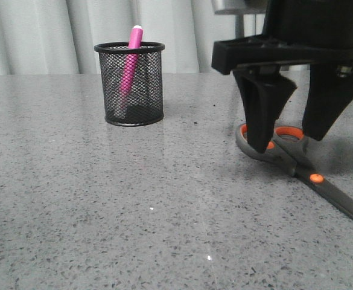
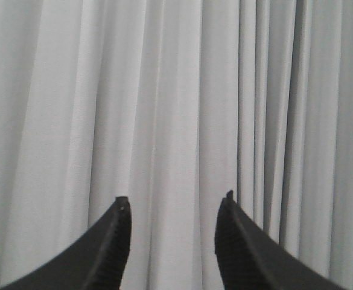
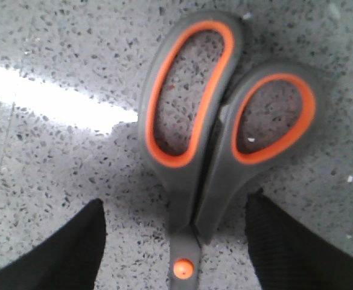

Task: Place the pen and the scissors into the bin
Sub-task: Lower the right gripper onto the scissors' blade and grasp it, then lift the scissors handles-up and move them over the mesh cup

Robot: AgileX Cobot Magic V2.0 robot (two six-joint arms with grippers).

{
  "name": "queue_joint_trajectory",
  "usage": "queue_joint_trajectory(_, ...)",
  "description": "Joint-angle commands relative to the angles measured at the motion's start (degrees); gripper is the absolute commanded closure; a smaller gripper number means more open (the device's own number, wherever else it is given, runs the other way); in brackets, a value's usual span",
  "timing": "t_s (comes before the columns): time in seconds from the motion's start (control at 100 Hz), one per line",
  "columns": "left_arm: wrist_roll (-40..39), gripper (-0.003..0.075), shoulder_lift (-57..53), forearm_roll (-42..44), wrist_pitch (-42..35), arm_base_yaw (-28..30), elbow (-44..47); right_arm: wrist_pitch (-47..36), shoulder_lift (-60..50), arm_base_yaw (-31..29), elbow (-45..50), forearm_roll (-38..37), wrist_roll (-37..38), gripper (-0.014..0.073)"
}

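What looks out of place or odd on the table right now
Nothing looks damaged or spilled. The pen leans inside the upright bin, while the scissors lie flat and closed on the table, outside it, with the open right gripper straddling their handles.

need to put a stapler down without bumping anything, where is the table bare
The widest bare stretch is the near-left table, in front of the bin and left of the scissors. The strip between bin and scissors is also bare, but narrower. The right side is crowded: the right gripper hangs open astride the scissors' handles.
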Motion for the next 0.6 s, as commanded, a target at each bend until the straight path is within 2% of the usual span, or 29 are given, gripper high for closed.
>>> queue_joint_trajectory(0.0, 0.07, 0.0426, 0.49, 0.54, 1.46, -0.46, -1.38, -0.43, -1.09, 0.01, -1.45, 0.01, 0.5, 0.0145)
queue_joint_trajectory(0.21, 0.07, 0.0426, 0.49, 0.54, 1.96, -0.46, -1.38, -1.51, -0.83, -0.1, 2.86, 0.41, 0.65, 0.0145)
queue_joint_trajectory(0.51, 0.07, 0.0426, 0.49, 0.54, 1.96, -0.46, -1.38, -9.47, -0.3, -0.6, 6.31, 2.71, 0.65, 0.0151)
queue_joint_trajectory(0.59, 0.07, 0.0426, 0.49, 0.54, 1.96, -0.46, -1.38, -10.25, -0.18, -1.23, 6.31, 3.05, 0.65, 0.0209)
